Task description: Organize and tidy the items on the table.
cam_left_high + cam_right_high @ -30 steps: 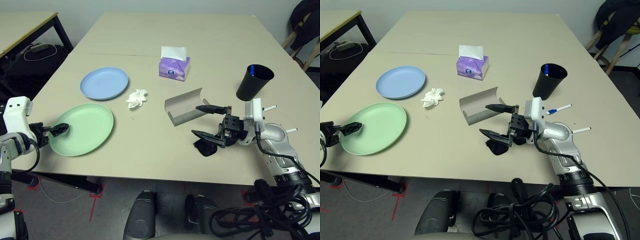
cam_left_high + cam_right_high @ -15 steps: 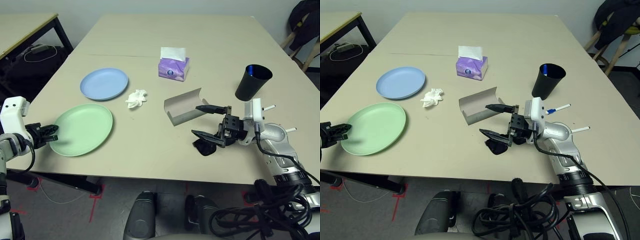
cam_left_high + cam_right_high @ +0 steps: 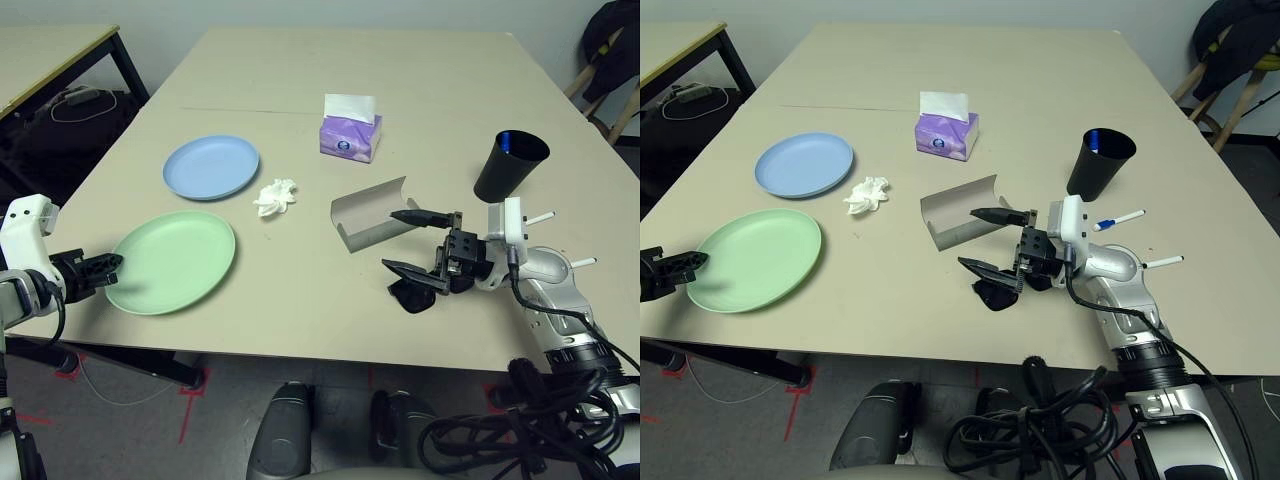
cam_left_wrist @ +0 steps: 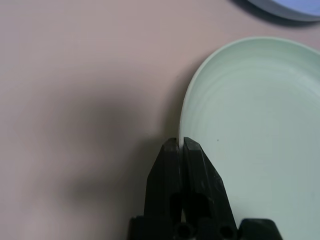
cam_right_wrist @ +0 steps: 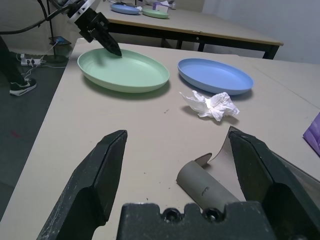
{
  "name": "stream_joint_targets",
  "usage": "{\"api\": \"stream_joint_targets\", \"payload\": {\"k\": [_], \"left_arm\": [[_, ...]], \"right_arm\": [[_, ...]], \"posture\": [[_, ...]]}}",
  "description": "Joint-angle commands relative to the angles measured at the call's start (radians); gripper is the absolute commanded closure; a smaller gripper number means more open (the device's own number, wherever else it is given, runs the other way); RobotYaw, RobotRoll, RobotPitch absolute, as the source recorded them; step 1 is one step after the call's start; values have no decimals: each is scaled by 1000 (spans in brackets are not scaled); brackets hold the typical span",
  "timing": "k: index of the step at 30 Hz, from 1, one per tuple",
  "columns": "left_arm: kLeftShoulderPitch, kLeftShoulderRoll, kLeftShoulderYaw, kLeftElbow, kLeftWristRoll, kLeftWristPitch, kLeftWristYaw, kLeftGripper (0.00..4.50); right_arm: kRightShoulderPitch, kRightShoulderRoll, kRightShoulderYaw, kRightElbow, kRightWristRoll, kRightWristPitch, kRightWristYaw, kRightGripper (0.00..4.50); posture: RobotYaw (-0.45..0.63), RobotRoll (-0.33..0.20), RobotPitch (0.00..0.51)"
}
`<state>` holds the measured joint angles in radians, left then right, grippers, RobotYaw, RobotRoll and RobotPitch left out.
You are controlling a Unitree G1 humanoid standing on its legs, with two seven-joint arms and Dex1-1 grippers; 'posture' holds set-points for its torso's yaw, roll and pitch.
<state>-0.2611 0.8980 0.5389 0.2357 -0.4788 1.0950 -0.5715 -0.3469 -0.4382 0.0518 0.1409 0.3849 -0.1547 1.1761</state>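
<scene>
"Left hand (image 3: 120, 261) first: how does it sit in the left eye view?"

"It reaches in low from the left side of the desk (image 3: 290, 310), pointing inward, its tips at the near-left rim of the green plate (image 3: 180, 262). Farther in lie the blue plate (image 3: 210, 167) and, beside it, the crumpled tissue (image 3: 275, 197)."

"And the right hand (image 3: 390, 240)?"

"Spread wide, with nothing in its grip, pointing across toward the left side. The sunglasses (image 3: 412, 298) lie beneath it, partly covered, and the open grey case (image 3: 366, 220) rests just past its far finger. The purple tissue box (image 3: 347, 140) stands farther back; the black cup (image 3: 508, 172) is upright beyond the right hand, with something blue inside."

"What does the right eye view add?"

"A blue-white pen (image 3: 1125, 219) and another white pen (image 3: 1164, 262), both on the desk by the right forearm."

"Now the left wrist view: is that hand narrow?"

"Yes, its fingers (image 4: 167, 185) are pinched together on the rim of the green plate, holding it, with the tips meeting right at the edge."

"Last, the right wrist view?"

"Its fingers (image 5: 107, 165) stand far apart, with bare desk between them and the grey case near one of them."
</scene>
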Motion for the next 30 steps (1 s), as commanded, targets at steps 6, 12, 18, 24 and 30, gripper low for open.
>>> {"api": "stream_joint_targets", "payload": {"k": [6,12,18,24,30], "left_arm": [[-63,-54,52,-85,-42,85,86,4453],[-154,-81,49,-48,-47,90,124,4453],[-279,-133,64,18,-53,90,175,4453],[-433,-205,57,170,-2,-22,297,4453],[-575,-268,34,387,66,-234,439,4453]], "right_arm": [[-2,6,5,-2,-7,-4,-9,0],[-1,8,6,-16,-4,3,-18,0],[-1,5,1,-20,-4,4,-24,0],[4,7,2,-24,-5,2,-33,0],[3,8,2,-24,-7,-2,-37,0]], "posture": [[207,0,76],[197,0,73],[186,0,68],[183,0,63],[173,0,61]]}}
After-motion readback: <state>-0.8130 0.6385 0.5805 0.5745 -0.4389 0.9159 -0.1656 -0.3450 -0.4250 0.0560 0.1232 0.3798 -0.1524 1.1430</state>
